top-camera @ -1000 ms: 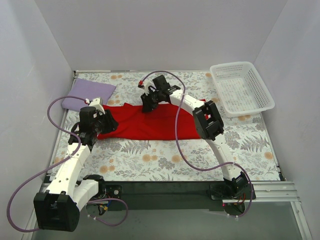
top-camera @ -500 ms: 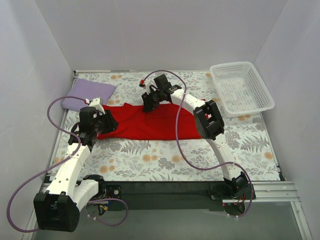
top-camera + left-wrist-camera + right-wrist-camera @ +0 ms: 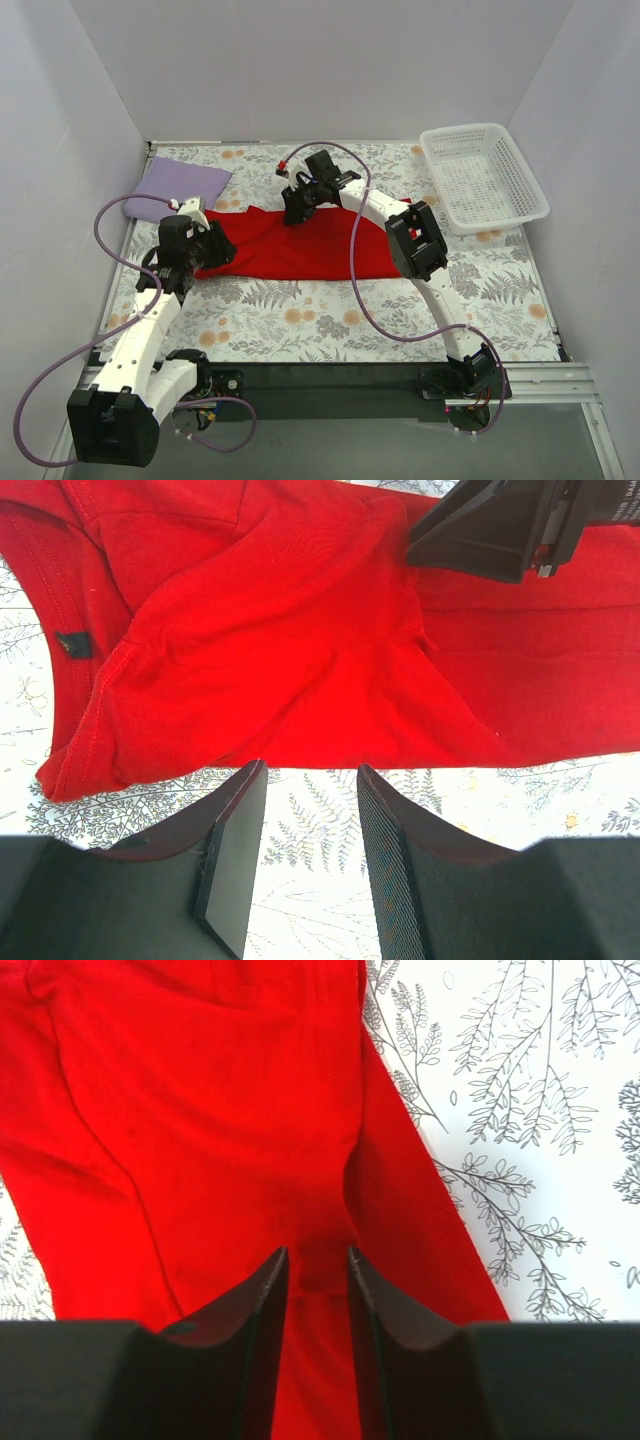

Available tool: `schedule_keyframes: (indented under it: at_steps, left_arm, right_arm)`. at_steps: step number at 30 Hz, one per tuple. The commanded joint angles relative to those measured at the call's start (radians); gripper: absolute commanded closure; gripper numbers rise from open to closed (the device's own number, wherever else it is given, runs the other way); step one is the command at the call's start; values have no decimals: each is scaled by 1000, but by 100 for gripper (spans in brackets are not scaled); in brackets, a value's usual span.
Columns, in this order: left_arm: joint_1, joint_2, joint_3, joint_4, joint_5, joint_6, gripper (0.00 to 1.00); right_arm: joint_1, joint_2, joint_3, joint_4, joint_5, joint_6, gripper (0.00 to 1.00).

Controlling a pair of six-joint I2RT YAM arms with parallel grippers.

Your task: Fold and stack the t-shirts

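Observation:
The bright red t-shirt (image 3: 320, 250) lies as a long flat band across the middle of the table. The pale lilac t-shirt (image 3: 176, 188) lies folded at the back left. My left gripper (image 3: 212, 248) hovers at the red shirt's left end, jaws part open and empty; in the left wrist view (image 3: 310, 772) the fingertips sit just off the shirt's near hem (image 3: 300, 680). My right gripper (image 3: 298, 204) is at the shirt's far edge. In the right wrist view (image 3: 318, 1252) its jaws stand a narrow gap apart over the red cloth (image 3: 200, 1110), with a crease running into the gap.
A white lattice basket (image 3: 485, 176) stands at the back right. The floral tablecloth (image 3: 330, 320) covers the table. Grey walls close in the left, back and right sides. The right arm's elbow (image 3: 415, 240) hangs over the shirt's right end.
The right gripper has shifted very slightly at the shirt's far edge. The left gripper and both shirts look unchanged.

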Motion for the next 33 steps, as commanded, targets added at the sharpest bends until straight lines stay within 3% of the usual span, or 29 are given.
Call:
schedule_keyframes:
  at_steps: [1, 8, 33]
  left_arm:
    - [4, -31, -6, 10, -6, -4, 60]
    - [4, -24, -6, 10, -3, -2, 60]
    - [4, -23, -3, 8, 0, -2, 60]
  right_arm:
    - [3, -18, 14, 11, 23, -11, 62]
    - [2, -28, 8, 9, 60, -37, 53]
    - [3, 31, 9, 8, 7, -15, 59]
